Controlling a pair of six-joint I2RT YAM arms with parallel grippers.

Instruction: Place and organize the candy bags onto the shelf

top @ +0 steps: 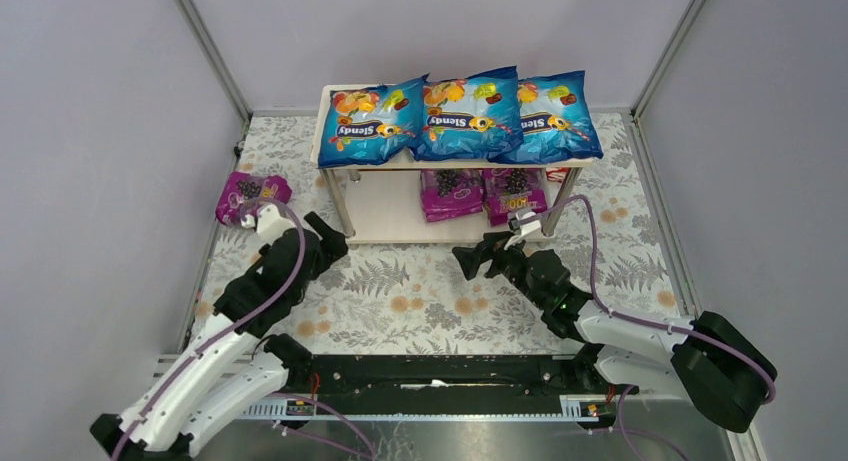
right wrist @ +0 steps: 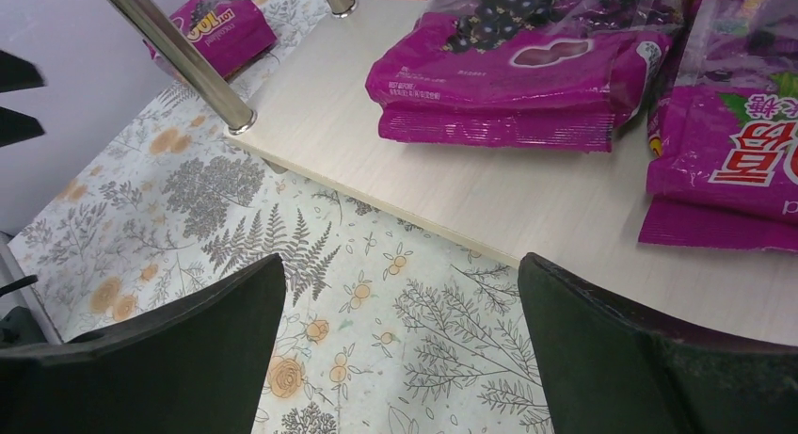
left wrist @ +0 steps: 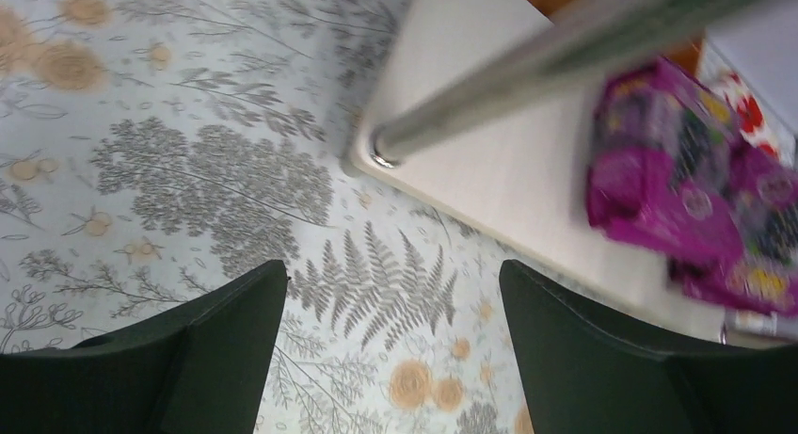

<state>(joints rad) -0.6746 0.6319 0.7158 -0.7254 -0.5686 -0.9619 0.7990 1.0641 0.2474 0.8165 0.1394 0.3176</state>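
From the top external camera, three blue Slendy bags [top: 470, 113] lie side by side across the upper board of the shelf [top: 385, 219]. Two magenta bags [top: 450, 193] rest on the lower board, toward its right half. A third magenta bag [top: 250, 197] lies on the floral mat [top: 420, 291], off the shelf's left end and just beside the left arm's wrist. Both the left gripper [top: 330, 239] and the right gripper [top: 472, 259] hover near the shelf's front edge.

From the left wrist camera, the fingers stand wide apart over the mat with nothing between them. A corner post [left wrist: 527, 72] and the lower board lie ahead, blurred.

From the right wrist camera, the fingers are likewise spread and empty. The two shelved magenta bags lie directly ahead, and the stray one shows beyond the post.

Status: five of six bags are shelved. Outstanding: place the stray bag on the lower board's vacant left portion.
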